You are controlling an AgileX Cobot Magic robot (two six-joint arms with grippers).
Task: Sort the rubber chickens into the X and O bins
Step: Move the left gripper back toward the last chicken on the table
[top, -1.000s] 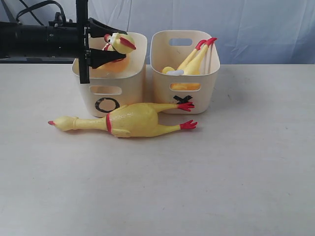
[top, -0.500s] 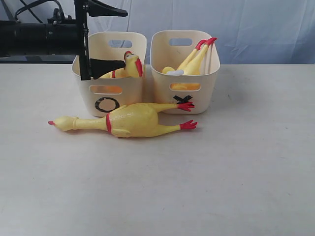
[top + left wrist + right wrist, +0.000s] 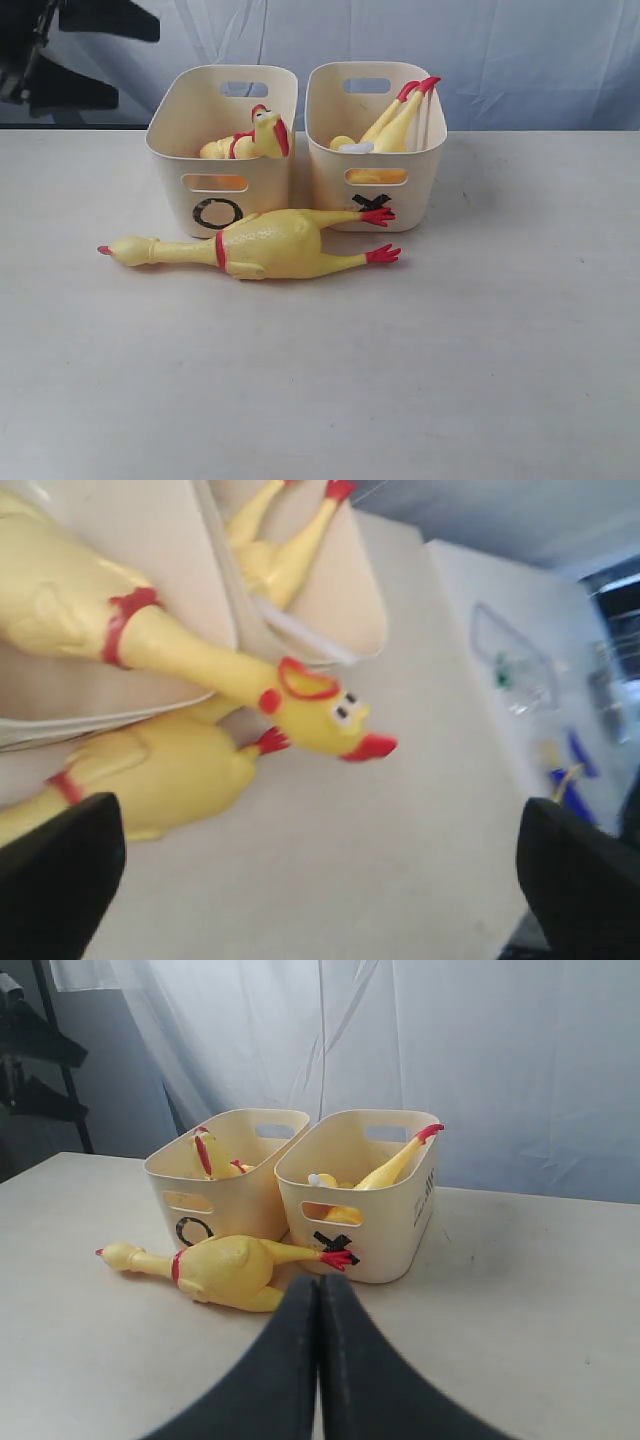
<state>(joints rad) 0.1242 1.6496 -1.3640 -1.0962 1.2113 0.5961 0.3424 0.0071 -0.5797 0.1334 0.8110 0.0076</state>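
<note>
Two cream bins stand side by side, the O bin [image 3: 222, 195] left of the X bin [image 3: 375, 195]. One rubber chicken [image 3: 262, 138] lies in the O bin with its head at the right rim. Another chicken [image 3: 398, 112] is in the X bin, red feet sticking up. A third chicken [image 3: 265, 245] lies on the table in front of both bins, head to the left. My left gripper [image 3: 135, 62] hangs open and empty, up and left of the O bin; its fingers [image 3: 60, 880] frame the chicken's head [image 3: 320, 715]. My right gripper [image 3: 320, 1285] is shut, back from the bins.
A pale curtain [image 3: 500, 50] hangs behind the table [image 3: 450, 380]. Past the table's far side, the left wrist view shows blurred clutter [image 3: 520, 670].
My left gripper opened and let go of the chicken, which dropped into the O bin with its head on the rim. The gripper then drew back to the upper left.
</note>
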